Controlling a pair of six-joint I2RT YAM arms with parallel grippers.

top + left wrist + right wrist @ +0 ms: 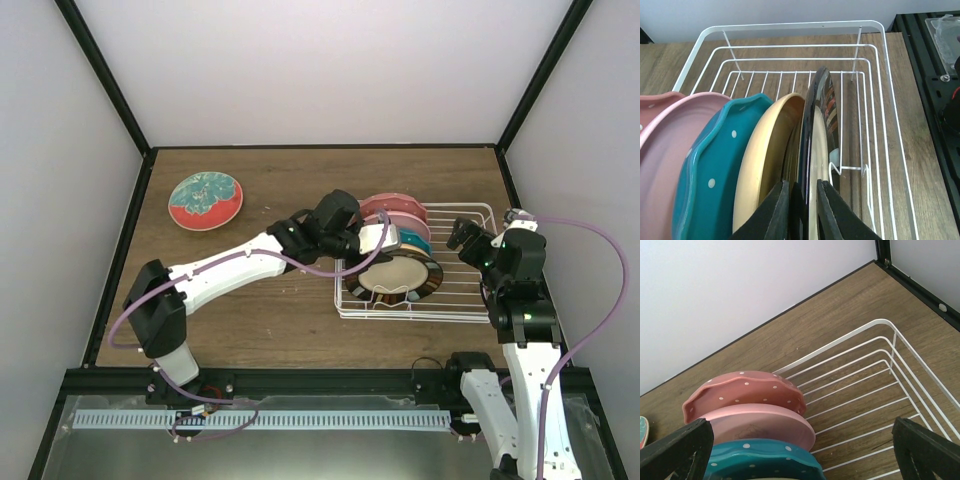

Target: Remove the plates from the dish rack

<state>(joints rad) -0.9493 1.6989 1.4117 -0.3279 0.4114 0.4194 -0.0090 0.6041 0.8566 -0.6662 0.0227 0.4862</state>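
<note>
Between our left gripper (802,185) jaws, nearly closed: dark-rimmed plate (818,115), clamping unconfirmed.
We advise lifting straight from dish rack (790,25); right gripper (801,432) gapes empty.

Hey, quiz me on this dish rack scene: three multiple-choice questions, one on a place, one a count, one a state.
1. The red plate lies: A) in the dish rack B) on the table, left of the rack C) under the rack.
2. Pink plates in the rack: A) one B) two C) four.
3. The left gripper has its jaws: A) closed on the rim of the dark-rimmed plate B) empty above the table C) holding a cup.
Answers: B, it sits alone on wood; B, two pink rims stand together; A, they flank both its faces.
</note>
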